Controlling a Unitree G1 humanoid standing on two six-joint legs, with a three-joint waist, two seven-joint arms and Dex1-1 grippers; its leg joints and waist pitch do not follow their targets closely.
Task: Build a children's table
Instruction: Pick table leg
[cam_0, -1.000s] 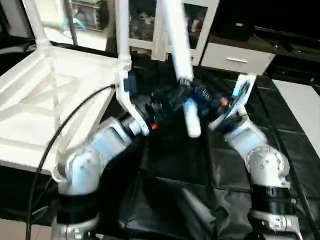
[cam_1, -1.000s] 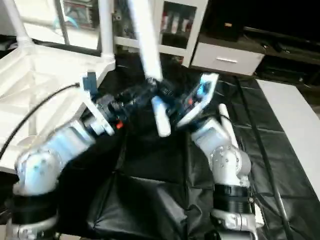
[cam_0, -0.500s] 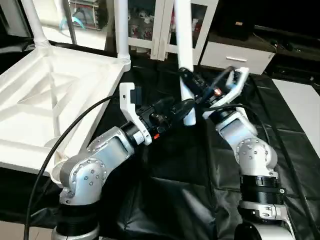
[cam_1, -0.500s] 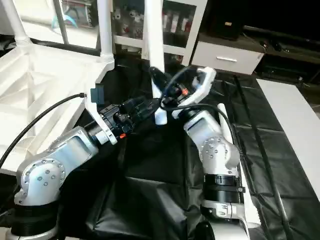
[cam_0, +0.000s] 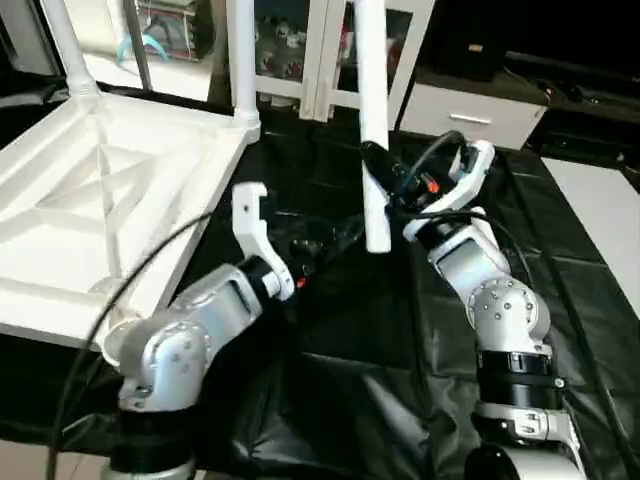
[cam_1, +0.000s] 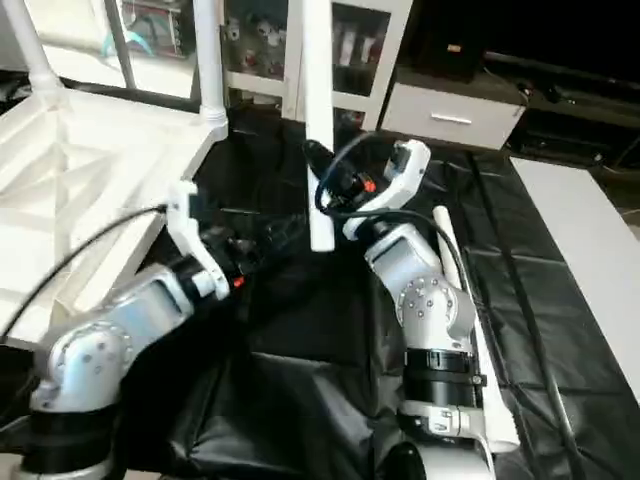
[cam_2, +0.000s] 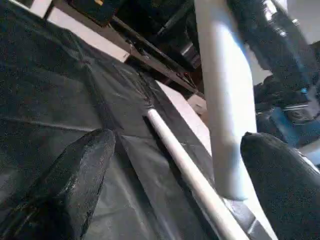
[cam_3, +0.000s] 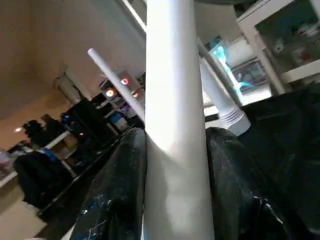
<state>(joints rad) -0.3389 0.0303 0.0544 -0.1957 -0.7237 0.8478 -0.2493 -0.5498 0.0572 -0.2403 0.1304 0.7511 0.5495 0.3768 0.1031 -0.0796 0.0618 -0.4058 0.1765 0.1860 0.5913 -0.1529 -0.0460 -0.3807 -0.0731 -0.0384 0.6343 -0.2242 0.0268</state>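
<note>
1. Standing almost straight up in the middle of the scene is a white leg (cam_0: 372, 120) — the right gripper (cam_3: 175, 165) holds it, one black finger (cam_3: 125, 185) pressed on each side.
2. The left gripper (cam_2: 170, 175) is wide open and holds nothing; the leg's bottom end hangs between its fingers (cam_2: 80, 175) but nearer to one, not touching either.
3. The white table top (cam_0: 90, 200) lies upside down on the left, ribs up, with two legs (cam_0: 242, 60) already standing in its far corners.
4. One more leg (cam_1: 470, 310) lies flat on the black cloth (cam_0: 340, 400) — just beside the right arm.
</note>
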